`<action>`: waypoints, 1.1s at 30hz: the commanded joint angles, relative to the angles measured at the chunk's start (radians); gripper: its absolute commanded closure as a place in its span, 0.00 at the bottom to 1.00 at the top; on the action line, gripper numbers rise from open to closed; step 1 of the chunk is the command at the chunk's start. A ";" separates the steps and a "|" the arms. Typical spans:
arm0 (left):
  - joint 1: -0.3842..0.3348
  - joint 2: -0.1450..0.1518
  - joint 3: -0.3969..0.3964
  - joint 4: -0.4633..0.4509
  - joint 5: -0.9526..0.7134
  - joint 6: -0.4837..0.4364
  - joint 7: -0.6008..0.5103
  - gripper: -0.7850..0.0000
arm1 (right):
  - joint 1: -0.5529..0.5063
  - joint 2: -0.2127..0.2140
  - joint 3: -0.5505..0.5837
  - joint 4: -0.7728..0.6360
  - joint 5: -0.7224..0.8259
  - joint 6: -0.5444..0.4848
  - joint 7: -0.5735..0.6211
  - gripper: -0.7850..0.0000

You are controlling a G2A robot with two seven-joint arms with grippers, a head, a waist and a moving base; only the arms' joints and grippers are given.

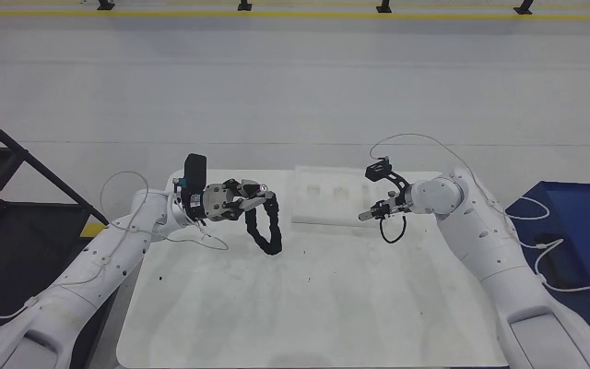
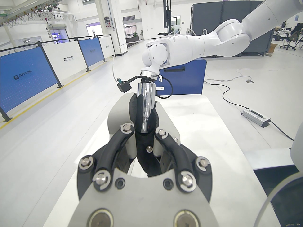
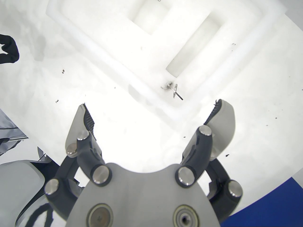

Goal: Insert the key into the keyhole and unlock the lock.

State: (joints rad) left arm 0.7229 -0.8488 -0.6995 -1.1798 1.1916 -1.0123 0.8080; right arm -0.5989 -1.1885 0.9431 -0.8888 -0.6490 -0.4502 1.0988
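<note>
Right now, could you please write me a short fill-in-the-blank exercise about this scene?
1. The left gripper is shut on the ____.
2. The right gripper hangs ____ above the table.
3. The key lies on the white foam tray, in ____ gripper.
Missing: lock; open; neither.

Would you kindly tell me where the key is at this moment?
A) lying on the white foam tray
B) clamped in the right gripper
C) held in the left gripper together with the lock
A: the right wrist view shows the key lying on the white foam tray beside a long recess, under the open, empty right gripper. The left gripper grips only the lock.
</note>
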 commanded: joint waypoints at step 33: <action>0.000 0.000 0.000 0.000 0.000 0.000 0.000 1.00 | 0.226 -0.103 -0.230 0.472 -0.293 -0.463 -0.393 0.18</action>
State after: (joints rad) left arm 0.7229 -0.8488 -0.6995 -1.1798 1.1916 -1.0123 0.8080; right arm -0.3752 -1.2876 0.7203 -0.4272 -0.9286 -0.9116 0.7336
